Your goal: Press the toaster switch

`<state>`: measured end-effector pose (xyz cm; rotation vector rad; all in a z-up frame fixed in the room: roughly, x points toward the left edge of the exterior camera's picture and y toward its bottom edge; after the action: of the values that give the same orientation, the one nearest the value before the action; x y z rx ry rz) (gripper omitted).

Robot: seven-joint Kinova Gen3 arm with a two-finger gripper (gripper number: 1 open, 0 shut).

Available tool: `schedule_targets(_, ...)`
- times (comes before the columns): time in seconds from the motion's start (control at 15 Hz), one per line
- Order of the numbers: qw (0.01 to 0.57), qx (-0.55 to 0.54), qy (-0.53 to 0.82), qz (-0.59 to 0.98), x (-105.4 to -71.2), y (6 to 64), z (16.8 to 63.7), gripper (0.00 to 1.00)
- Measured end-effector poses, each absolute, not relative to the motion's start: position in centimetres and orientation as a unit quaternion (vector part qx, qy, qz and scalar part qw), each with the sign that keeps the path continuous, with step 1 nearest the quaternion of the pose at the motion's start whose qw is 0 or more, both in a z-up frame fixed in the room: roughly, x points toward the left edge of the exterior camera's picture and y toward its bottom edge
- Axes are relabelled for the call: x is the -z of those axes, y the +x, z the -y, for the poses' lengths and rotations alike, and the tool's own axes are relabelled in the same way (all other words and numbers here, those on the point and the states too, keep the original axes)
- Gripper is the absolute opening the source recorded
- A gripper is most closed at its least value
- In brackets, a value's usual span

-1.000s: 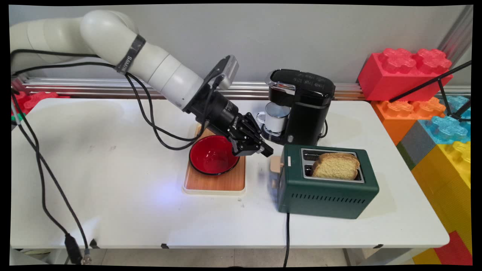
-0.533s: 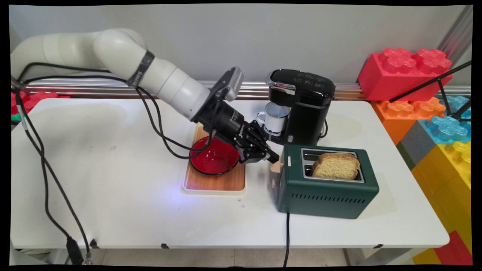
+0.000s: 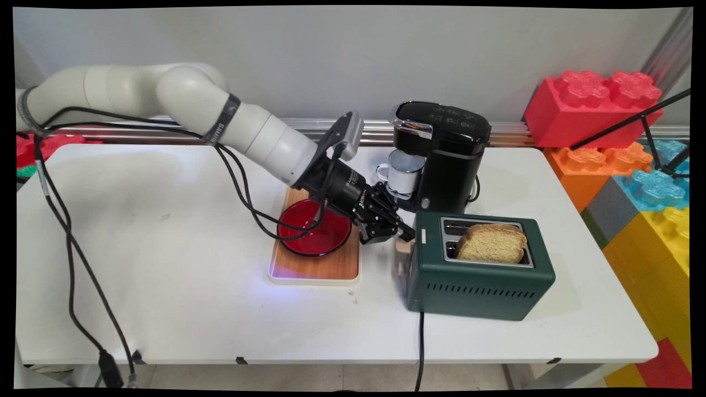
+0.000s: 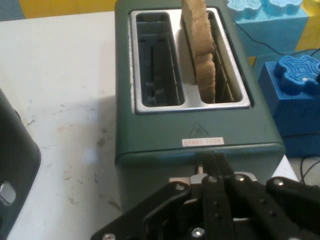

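A dark green two-slot toaster stands right of centre, with one slice of bread upright in its nearer slot. My gripper is shut, and its joined tips rest on the beige lever at the toaster's left end. In the hand view the closed fingertips press against the toaster end wall just above the lever. There the bread stands in the right slot and the left slot is empty.
A red bowl sits on a wooden tray under my wrist. A black coffee machine with a white mug stands behind the toaster. Large toy blocks line the right side. The toaster's cord hangs over the front edge.
The arm has moved right and down, carrying the shut gripper from above the bowl's right rim to the toaster's lever.
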<state>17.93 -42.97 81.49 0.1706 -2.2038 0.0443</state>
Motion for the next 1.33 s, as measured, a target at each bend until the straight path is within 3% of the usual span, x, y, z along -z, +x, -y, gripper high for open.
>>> schedule_targets(1.33,0.443,-0.015,0.082,0.893,-75.6,17.6,43.0,0.00)
